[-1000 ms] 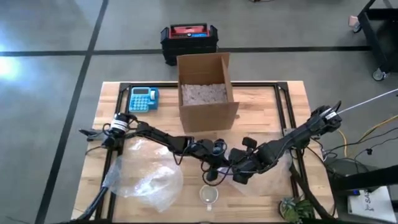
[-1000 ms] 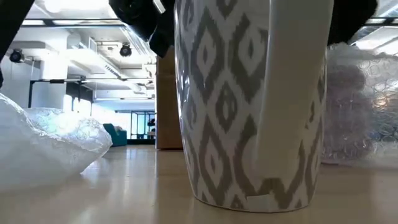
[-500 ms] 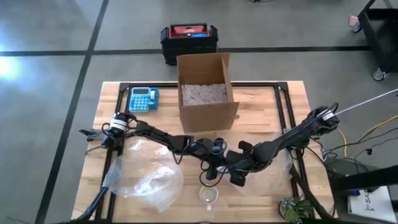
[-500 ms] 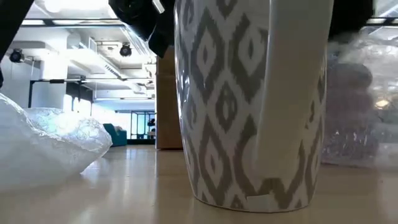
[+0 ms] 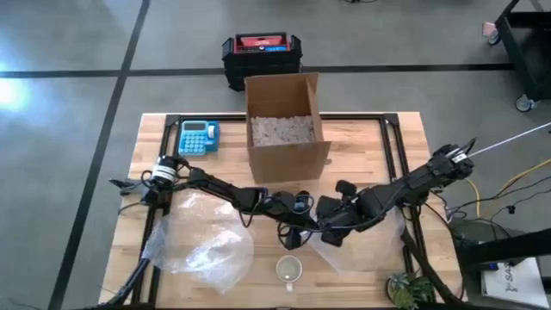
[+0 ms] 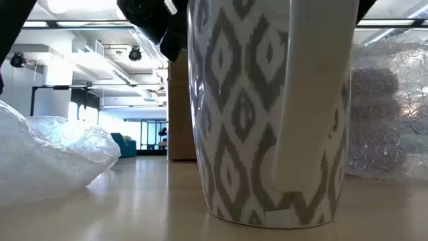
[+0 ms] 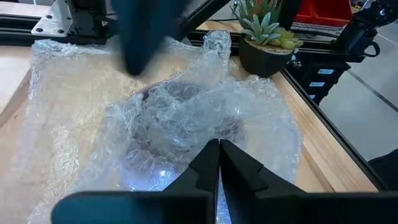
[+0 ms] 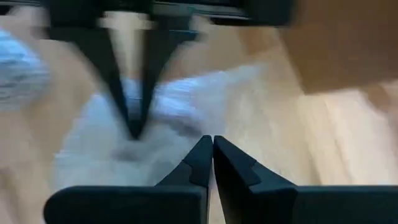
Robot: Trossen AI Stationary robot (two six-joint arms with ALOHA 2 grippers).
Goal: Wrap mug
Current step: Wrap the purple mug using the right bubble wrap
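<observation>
The spare heap (image 5: 202, 245) of wrap is lying on the left of the table (image 5: 155, 146), clear of the work so it is not snagging anything. My left arm is reaching past it toward the middle, and my left tool (image 7: 219, 146) is resting there with its fingers closed tight, tips meeting at a fold of the sheet (image 7: 186, 112). I cannot tell whether any film is actually pinched between them. I judge it is sitting there to pin that edge of the sheet while the other side is being worked.

The mug (image 5: 289, 269) is standing upright and bare near the table's front edge, just in front of both tools and apart from them. Nothing is wrapped around it yet, so I judge the task is hardly begun.

Just right of the left tool, my right tool (image 8: 212, 142) is also fully closed, tips together, hovering over the near end of the sheet. Whether it is carrying film I cannot tell. The sheet is spreading from there to the right.

Compared with half a second ago, my right tool is sitting farther from the mug, having drawn back toward the table's middle, and in the low view the sheet beside the mug is standing taller. The mug and the heap are lying where they were.
</observation>
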